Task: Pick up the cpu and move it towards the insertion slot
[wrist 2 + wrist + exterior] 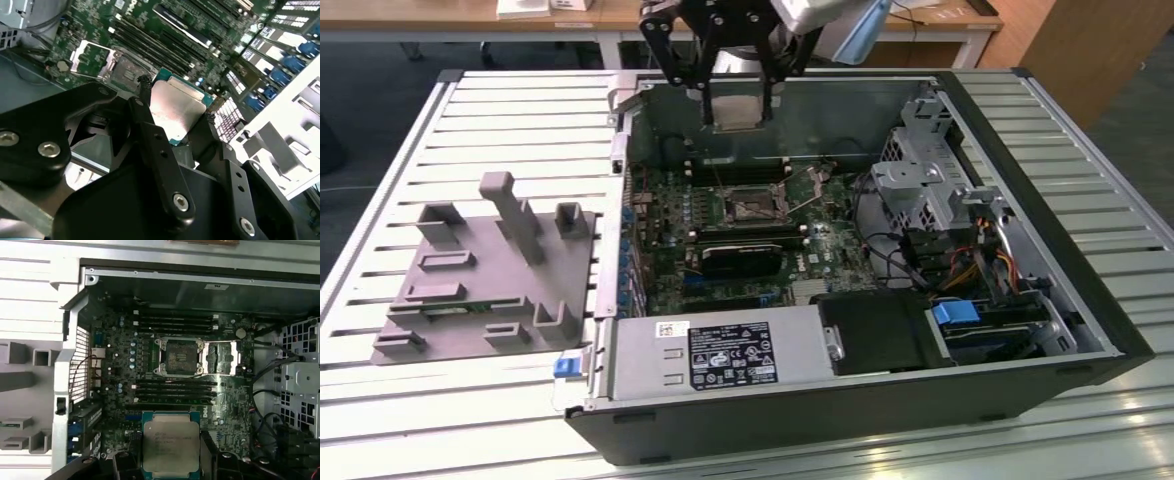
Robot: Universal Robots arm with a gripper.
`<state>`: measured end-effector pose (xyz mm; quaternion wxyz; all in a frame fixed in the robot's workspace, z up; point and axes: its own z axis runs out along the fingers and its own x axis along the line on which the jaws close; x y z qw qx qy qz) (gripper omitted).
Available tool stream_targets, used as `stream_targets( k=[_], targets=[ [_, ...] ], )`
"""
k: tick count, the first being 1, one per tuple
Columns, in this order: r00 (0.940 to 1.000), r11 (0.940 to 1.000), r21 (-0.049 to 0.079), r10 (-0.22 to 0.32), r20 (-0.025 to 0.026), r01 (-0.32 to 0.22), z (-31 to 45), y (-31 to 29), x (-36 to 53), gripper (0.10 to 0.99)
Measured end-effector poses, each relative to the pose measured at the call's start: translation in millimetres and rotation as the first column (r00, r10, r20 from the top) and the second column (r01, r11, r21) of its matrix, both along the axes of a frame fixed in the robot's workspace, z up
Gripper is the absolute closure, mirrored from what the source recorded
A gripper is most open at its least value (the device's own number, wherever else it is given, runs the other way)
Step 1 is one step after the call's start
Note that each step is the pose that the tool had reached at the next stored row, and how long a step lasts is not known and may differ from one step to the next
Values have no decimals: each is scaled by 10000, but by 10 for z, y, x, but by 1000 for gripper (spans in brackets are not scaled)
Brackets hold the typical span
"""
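In the exterior view, 1 gripper (742, 100) hung above the far edge of the open computer case (1067, 300), its 2 black fingers clamped on the 1 cpu (743, 108); the chip was held in the air, clear of the board, with its silvery top facing the camera. The insertion slot (757, 204) lay lower on the green motherboard (720, 250), well apart from the chip, a dark square framed by shiny metal with its bracket swung open.

In the second wrist view, the fingers (145, 107) pressed against 2 opposite edges of the cpu (177, 110); the slot (120, 70) sat beyond it on the board. In the first wrist view, the cpu (171, 445) showed its metal lid and green rim, and the slot (179, 357) lay past 4 long black memory slots (175, 390) (4 more of the same kind ran on the slot's other side).

On the slatted table (494, 110), towards the exterior view's left, stood 1 grey plastic tray (480, 280) with upright posts, just beside the case; 1 grey power supply (707, 355) filled the case's near corner.
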<state>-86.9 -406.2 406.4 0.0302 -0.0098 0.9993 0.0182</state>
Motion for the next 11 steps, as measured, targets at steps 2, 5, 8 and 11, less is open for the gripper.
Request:
stream_targets(
  k=[2, 5, 8, 11],
  targets=[
    [10000, 10000, 0, -1, -2, 1, -2, 0, 78, 545],
    [10000, 10000, 0, -2, -13, 2, -11, 6, 191, 545],
    [10000, 10000, 0, 0, -53, 0, -37, 29, 280, 545],
    [9999, 10000, 0, -1, -112, 1, -78, 65, 325, 545]
  ],
)
